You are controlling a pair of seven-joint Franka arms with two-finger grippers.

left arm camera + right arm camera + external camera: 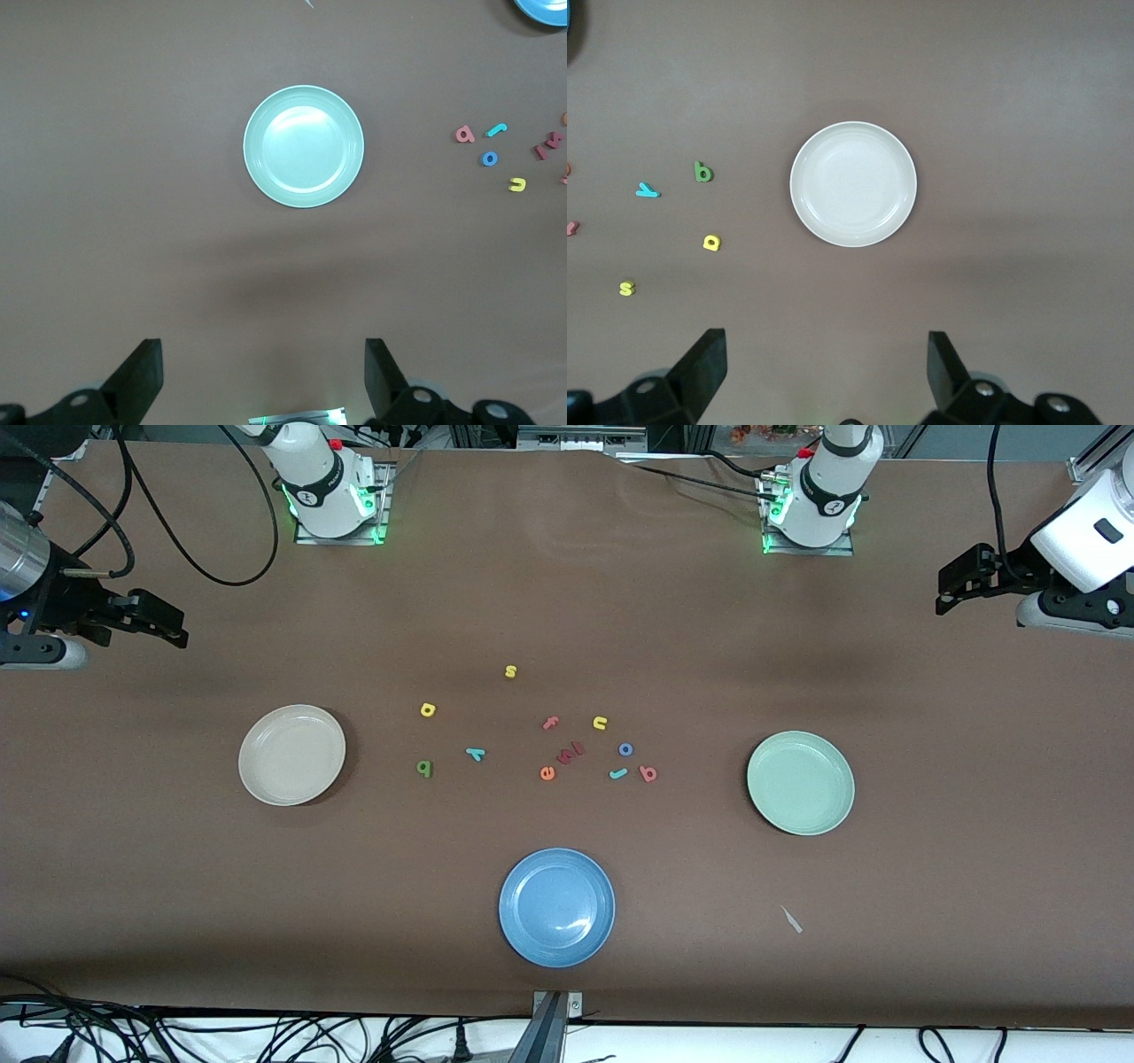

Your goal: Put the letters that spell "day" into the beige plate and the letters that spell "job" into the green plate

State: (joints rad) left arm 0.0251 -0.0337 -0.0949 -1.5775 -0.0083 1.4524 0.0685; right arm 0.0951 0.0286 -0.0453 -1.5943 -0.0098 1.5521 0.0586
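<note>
risk: my left gripper (261, 381) and right gripper (824, 376) are hanging spread, empty | teal j (618, 773) is nearly touching red-pink a; pinching either may be dragging both

Robotics lab, tabletop data-collection rig. Two white robot arms, right arm base (332, 491) and left arm base (811, 505), bolted on metal plates with green status lights, at one edge of a table (567, 602) covered in plain brown sheet. Black cables (177, 531) loop across the table top and tangle along the floor edge nearest the front camera. Metal framing by the bases. A camera mount bracket (554, 1019) sits at the table edge. Props: foam letters, plastic plates.
</note>
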